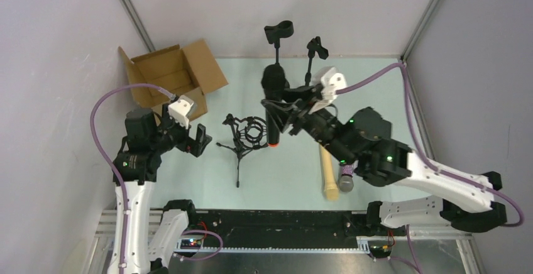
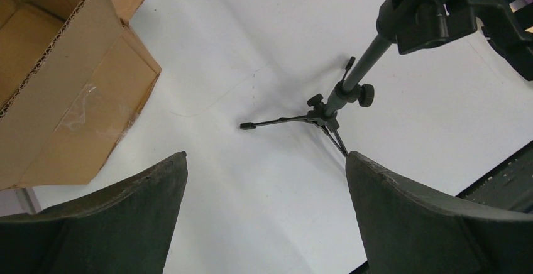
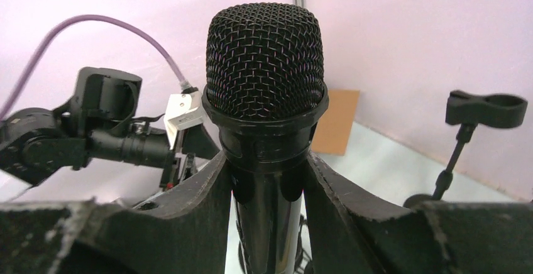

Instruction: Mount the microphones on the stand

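Starting at the right gripper [image 3: 267,180]: closed partway round the barrel of the black microphone [image 3: 264,54], just under the mesh head. Held roughly upright, head up and orange end down, just right of the shock-mount stand [image 1: 246,131]. Guessing that's so the tail can drop into a holder from above. Can't tell whether it's meant for that cradle, the tall clip stand [image 1: 278,33] or the second clip stand [image 1: 318,48], both behind and right of it.

Then the left gripper [image 2: 265,158]: spread wide, holding nothing, hovering left of the same stand. Probably waiting there to steady the tripod.

Still to do: cream microphone [image 1: 329,175] and purple microphone [image 1: 346,180], lying side by side near-right of the stand, under the right arm. Cardboard box [image 1: 170,73] back-left of it, open, looks uninvolved.
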### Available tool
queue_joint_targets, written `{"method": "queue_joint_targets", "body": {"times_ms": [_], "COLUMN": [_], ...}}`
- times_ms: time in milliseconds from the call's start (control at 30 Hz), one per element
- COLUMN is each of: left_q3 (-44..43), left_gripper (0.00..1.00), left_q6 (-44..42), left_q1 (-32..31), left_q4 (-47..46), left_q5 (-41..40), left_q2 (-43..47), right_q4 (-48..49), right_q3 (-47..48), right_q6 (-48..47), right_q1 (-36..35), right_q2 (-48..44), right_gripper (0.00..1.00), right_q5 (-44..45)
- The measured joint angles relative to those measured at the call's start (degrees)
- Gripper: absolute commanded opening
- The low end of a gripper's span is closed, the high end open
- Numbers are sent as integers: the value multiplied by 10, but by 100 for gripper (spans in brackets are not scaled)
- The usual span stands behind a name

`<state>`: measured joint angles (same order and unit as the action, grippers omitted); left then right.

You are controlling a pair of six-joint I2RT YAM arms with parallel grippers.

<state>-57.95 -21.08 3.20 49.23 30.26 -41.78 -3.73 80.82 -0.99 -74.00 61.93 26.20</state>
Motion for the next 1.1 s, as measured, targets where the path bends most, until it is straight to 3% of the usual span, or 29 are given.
{"method": "queue_joint_targets", "body": {"times_ms": [333,567,900,1100], "left_q3": [3,3,3,2], "left_gripper": [100,100,100,100], "left_q6": [-5,-4,-4,-3], "left_q1": [0,0,0,0], "left_q4": [1,1,1,0], "left_q5": [15,14,-1,-6], "left_q2": [7,2,-2,-2], "right_q4": [147,226,369,421], "right_q3": [-1,-7,-123,-140], "right_q6": [-112,-134,-165,-187], "right_q1": [-13,-13,-38,-50], "right_q2": [101,106,99,99], "right_gripper": [0,0,0,0], "right_q5": [23,26,55,72]}}
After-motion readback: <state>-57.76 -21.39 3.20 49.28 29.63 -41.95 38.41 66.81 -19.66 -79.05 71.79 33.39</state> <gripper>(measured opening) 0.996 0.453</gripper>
